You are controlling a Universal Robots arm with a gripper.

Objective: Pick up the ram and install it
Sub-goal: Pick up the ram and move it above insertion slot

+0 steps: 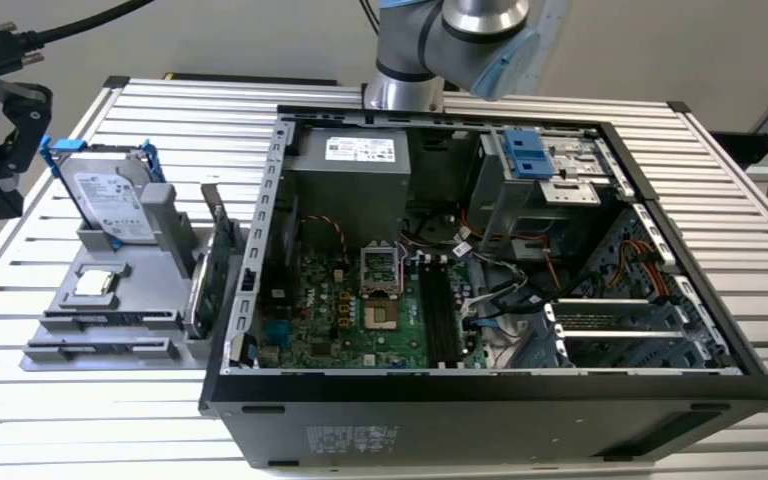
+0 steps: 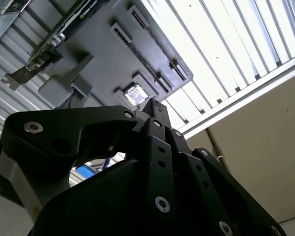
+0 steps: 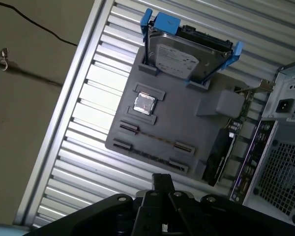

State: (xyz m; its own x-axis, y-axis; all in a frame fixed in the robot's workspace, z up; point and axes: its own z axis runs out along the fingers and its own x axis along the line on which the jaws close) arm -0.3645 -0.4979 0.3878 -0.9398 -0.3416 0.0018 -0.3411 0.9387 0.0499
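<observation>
The ram (image 1: 107, 318) is a thin dark stick lying in the front slots of a grey holder (image 1: 84, 300) on the exterior view's left. The first wrist view shows the ram (image 3: 157, 138) edge-on between two grey clips. My black gripper (image 1: 1, 200) hangs at the far left of the exterior view, above and beyond the holder and well apart from the stick. In both wrist views the fingertips (image 3: 162, 183) (image 2: 152, 109) stand together with nothing between them. The open computer case (image 1: 491, 250) lies in the middle, its motherboard (image 1: 357, 310) exposed.
The holder also carries a silver hard drive in a blue frame (image 1: 104, 195), a small square processor (image 1: 97, 283) and an upright green card (image 1: 217, 265). The arm's base (image 1: 451, 40) stands behind the case. Everything rests on a ribbed metal table (image 1: 731, 200).
</observation>
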